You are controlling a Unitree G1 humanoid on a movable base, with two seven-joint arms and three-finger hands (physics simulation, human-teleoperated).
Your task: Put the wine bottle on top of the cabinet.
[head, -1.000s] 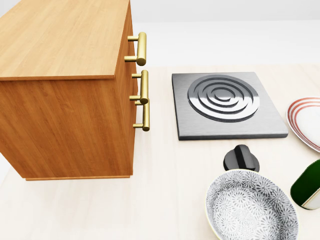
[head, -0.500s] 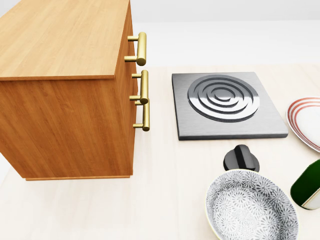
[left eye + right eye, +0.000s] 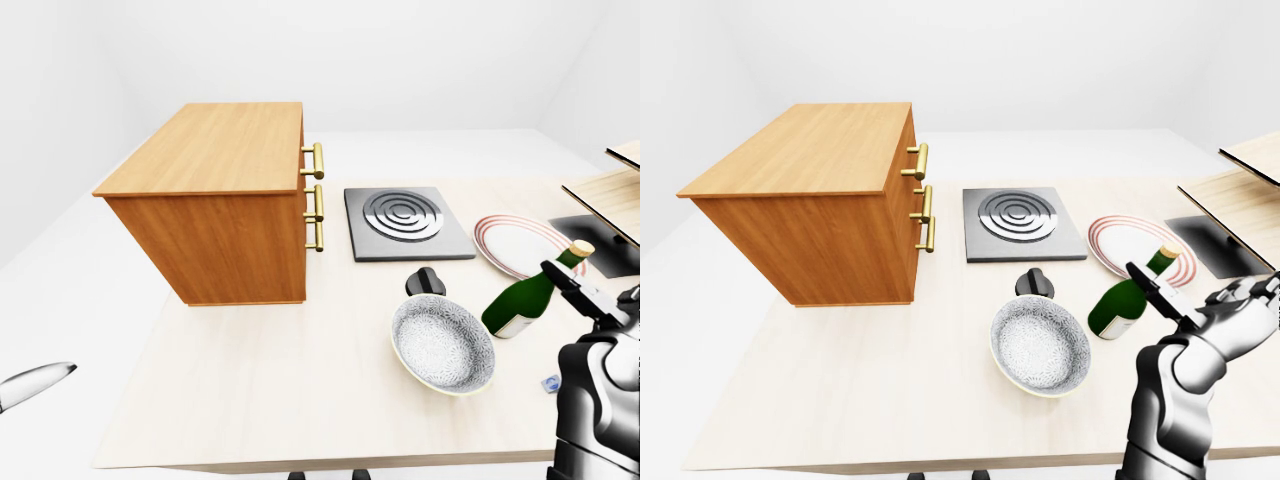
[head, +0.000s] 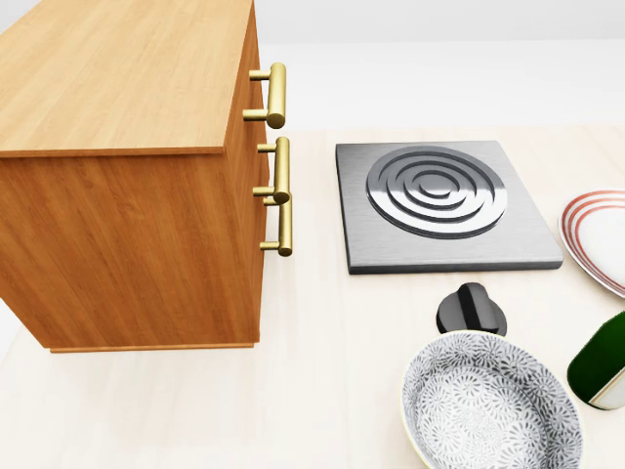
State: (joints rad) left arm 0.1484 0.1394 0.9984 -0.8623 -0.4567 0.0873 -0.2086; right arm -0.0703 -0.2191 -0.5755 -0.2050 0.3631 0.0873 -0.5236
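From nearest out I log: my right hand (image 3: 1230,305), fingers (image 3: 1152,285) spread beside the upright wine bottle (image 3: 1130,298) on the desk (image 3: 890,380), patterned bowl (image 3: 1040,347), black knob (image 3: 1036,282), hob plate (image 3: 1018,223), cabinet (image 3: 820,200) far left.

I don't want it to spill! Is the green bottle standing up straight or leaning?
Standing up straight. The wine bottle stands upright, base on the table, beside the patterned bowl.

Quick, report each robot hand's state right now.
Left robot hand: not in view; only a grey sliver of arm shows at the left edge.
Right robot hand: fingers open, beside the wine bottle, not closed round it.
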